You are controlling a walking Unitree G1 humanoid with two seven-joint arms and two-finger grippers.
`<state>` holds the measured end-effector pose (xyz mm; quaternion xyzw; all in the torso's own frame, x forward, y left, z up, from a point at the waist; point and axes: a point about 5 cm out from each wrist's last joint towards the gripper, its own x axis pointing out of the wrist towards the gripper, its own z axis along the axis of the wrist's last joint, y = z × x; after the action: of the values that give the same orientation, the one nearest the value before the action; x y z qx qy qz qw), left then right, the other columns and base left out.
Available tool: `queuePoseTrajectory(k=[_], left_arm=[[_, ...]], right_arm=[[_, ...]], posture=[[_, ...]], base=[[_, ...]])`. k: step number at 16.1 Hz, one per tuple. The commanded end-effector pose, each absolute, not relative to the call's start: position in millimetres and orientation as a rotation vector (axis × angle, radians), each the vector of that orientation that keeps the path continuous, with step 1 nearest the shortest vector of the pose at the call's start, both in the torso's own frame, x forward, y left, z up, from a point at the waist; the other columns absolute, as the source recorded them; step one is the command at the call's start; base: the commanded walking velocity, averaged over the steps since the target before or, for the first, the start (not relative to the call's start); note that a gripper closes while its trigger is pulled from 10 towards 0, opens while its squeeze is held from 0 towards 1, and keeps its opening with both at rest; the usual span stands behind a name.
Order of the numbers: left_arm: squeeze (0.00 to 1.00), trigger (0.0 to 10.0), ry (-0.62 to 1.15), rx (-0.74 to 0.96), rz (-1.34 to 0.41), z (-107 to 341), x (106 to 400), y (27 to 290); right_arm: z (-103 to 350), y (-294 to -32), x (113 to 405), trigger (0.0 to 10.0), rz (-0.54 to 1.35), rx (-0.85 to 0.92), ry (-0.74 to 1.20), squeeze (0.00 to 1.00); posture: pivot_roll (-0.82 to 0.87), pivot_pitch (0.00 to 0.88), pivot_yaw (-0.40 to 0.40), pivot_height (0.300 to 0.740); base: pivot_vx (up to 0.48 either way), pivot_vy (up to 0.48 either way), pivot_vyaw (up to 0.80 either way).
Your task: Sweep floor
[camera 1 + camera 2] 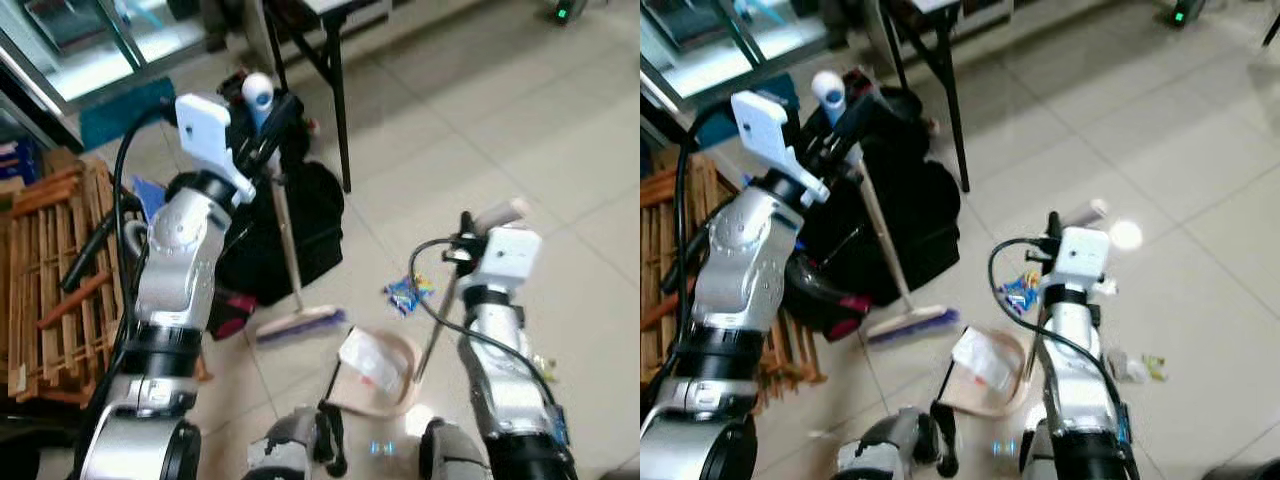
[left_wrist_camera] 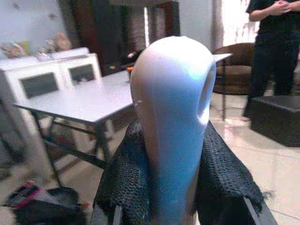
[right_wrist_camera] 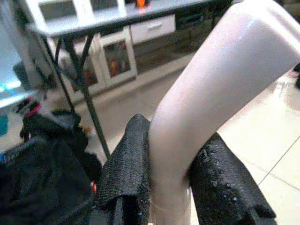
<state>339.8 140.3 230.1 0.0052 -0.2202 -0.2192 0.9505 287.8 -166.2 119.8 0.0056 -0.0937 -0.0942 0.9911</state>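
Blue wrapper (image 1: 407, 293): near right gripper (image 3: 171, 180), might slide past the dustpan (image 1: 385, 372).
Left gripper (image 2: 171, 187): closed tight on broom handle (image 1: 288, 240).
Right gripper: closed tight on dustpan handle (image 1: 440, 320).

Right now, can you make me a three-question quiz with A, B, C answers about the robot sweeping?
1. Where is the broom head?
A. On the floor beside the dustpan
B. On the table
C. Inside the black bag

2. What colour is the tip of the broom handle?
A. Red
B. White
C. Green

3. What is the right gripper doing?
A. Hanging open
B. Holding a wrapper
C. Shut on the dustpan handle

Answers:
1 A: the broom head rests on the tiles just left of the dustpan.
2 B: the left wrist view shows a white rounded tip between the left gripper fingers.
3 C: its black fingers press both sides of the pale dustpan handle.
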Motion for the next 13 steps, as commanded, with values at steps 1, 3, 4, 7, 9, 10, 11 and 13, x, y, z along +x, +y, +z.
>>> queuePoseTrajectory(k=[1, 3, 4, 7, 9, 10, 11, 13], left_arm=[[0.0, 10.0, -0.49, 0.07, -0.379, 239, 333, 156], [0.0, 10.0, -0.443, 0.1, -0.307, 232, 328, 175], [0.0, 10.0, -0.396, 0.099, -0.262, 223, 324, 184], [0.0, 10.0, -0.203, 0.029, -0.184, 181, 313, 190], [0.0, 10.0, -0.115, 0.063, -0.237, 163, 307, 182], [0.0, 10.0, -0.074, 0.065, -0.217, 156, 304, 179], [0.0, 10.0, -0.039, 0.051, -0.207, 150, 301, 175], [0.0, 10.0, -0.021, 0.11, -0.25, 149, 294, 163]], right_arm=[[133, -174, 281, 10.0, -0.23, 0.029, -0.227, 0.0], [150, -183, 270, 10.0, -0.246, 0.02, -0.254, 0.0], [162, -185, 267, 10.0, -0.241, 0.014, -0.272, 0.0], [181, -186, 266, 10.0, -0.22, -0.018, -0.264, 0.0], [193, -190, 271, 10.0, -0.234, -0.042, -0.245, 0.0], [203, -191, 272, 10.0, -0.22, -0.041, -0.233, 0.0], [213, -192, 274, 10.0, -0.196, -0.044, -0.226, 0.0], [226, -195, 277, 10.0, -0.16, -0.041, -0.223, 0.0]], posture=[[-0.06, 0.05, 0.181, 0.74], [-0.08, 0.03, 0.172, 0.74], [-0.09, 0.024, 0.162, 0.74], [-0.1, 0.0, 0.119, 0.74], [-0.13, 0.0, 0.095, 0.74], [-0.12, 0.0, 0.081, 0.74], [-0.11, 0.0, 0.071, 0.74], [-0.08, 0.0, 0.075, 0.74]], base=[[0.0, 0.0, 0.0], [0.0, 0.0, 0.0], [0.0, 0.0, 0.0], [0.0, 0.0, 0.0], [0.0, 0.0, 0.0], [0.0, 0.0, 0.0], [0.0, 0.0, 0.0], [0.0, 0.0, 0.0]])
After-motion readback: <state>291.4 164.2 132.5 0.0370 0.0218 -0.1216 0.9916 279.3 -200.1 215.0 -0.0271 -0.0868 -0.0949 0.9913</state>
